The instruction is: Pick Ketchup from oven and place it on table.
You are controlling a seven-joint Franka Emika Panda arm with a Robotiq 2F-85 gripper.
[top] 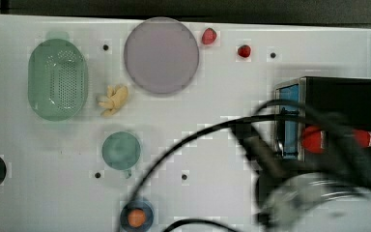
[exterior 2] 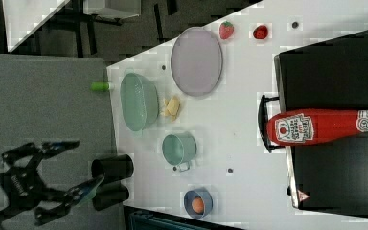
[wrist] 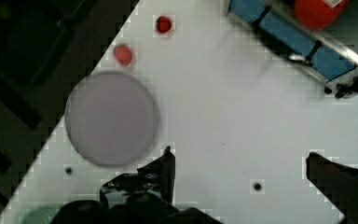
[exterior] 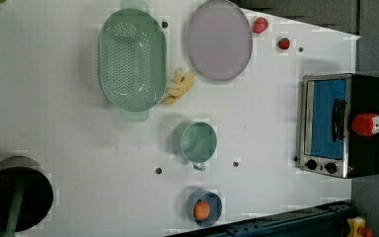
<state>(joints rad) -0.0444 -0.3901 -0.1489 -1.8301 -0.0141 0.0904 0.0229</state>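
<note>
Lying on its side on top of the black boxy oven [exterior: 362, 123], the red Ketchup [exterior 2: 323, 126] squeeze bottle w/ white cap shows a tomato-logo label, text unreadable. Gripper [wrist: 240, 163] hangs wide open, empty, above the white table [wrist: 223, 112].

The white table [exterior: 54, 98] has a few small dark holes. In the left view, a green colander [exterior: 132, 59] sits at the top, with a pale round plate [exterior: 219, 39] to its right and two strawberries [exterior: 260, 24] beyond. A yellowish item [exterior: 179, 87] lies beside the colander. A green cup [exterior: 196, 142] stands centrally; below it, a blue bowl [exterior: 205, 207] holds something orange. The oven [exterior: 340, 123] stands at the left view's right.
</note>
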